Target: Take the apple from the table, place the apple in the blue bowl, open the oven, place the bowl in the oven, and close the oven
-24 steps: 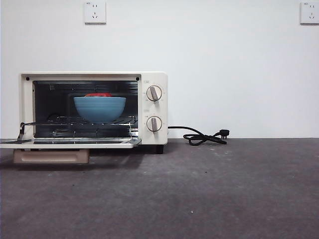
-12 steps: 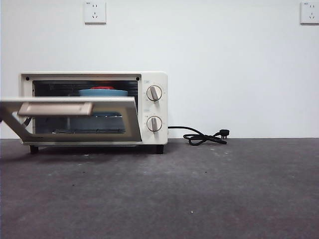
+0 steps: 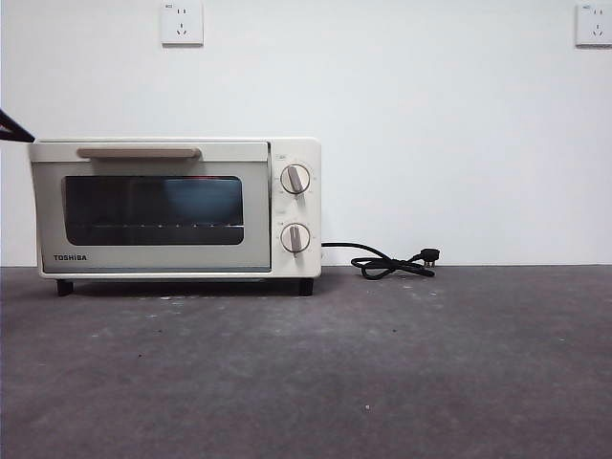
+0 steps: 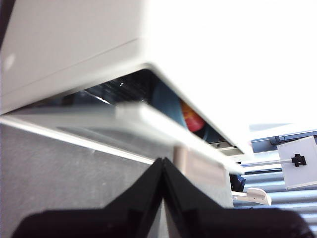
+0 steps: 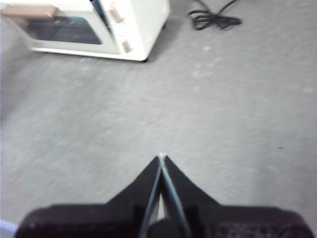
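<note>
Now the oven [image 3: 177, 208] sits on the table [image 3: 382, 373] with its door up against the front in the front view. Left wrist view is blurred, shows a slim gap at the door's top edge; the apple [image 4: 192, 119] and the blue bowl [image 4: 166, 101] are visible inside. Left gripper [image 4: 163, 161] is just by the beige handle [image 4: 200, 166], jaws pressed together, holding nothing. Right gripper [image 5: 161, 157] hangs over bare table well away from the oven, jaws closed, empty.
</note>
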`<act>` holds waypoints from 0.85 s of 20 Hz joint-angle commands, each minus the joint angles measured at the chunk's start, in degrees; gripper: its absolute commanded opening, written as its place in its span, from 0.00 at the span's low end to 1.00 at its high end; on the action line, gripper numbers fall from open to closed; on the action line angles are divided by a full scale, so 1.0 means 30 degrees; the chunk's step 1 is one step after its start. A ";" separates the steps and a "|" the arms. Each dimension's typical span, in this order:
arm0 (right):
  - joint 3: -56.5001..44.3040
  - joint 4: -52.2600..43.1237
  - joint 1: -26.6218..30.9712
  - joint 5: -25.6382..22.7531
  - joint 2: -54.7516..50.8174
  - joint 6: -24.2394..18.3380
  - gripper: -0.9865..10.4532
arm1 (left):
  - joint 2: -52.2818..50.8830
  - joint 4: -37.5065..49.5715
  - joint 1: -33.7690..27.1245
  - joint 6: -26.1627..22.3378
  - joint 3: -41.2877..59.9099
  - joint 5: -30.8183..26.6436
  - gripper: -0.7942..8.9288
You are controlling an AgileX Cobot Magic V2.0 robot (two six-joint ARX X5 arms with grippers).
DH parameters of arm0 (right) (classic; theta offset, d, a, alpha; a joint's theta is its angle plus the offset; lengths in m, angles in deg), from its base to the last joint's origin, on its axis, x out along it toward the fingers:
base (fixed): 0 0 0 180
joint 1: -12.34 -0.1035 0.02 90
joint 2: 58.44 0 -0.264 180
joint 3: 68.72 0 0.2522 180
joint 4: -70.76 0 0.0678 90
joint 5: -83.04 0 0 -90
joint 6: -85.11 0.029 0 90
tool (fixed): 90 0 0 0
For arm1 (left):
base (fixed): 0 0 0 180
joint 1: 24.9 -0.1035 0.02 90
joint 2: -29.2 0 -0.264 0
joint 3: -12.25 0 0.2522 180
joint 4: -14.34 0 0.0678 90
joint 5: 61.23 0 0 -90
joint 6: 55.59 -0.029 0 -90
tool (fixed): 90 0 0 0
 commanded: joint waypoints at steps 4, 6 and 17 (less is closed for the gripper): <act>-0.0138 0.0211 -0.0022 -0.1056 0.0007 0.0226 0.09 | -0.0007 0.0109 0.0160 0.1071 -0.1035 0.1464 0.07; -0.0138 0.0255 -0.0022 -0.1056 0.0007 0.0211 0.09 | -0.0415 0.0029 0.0386 0.1064 -0.1093 0.1989 0.08; -0.0131 0.1596 -0.0022 -0.1056 0.0007 0.0197 0.09 | -0.9158 -0.7774 0.1756 -0.9049 -0.1093 -0.4641 0.08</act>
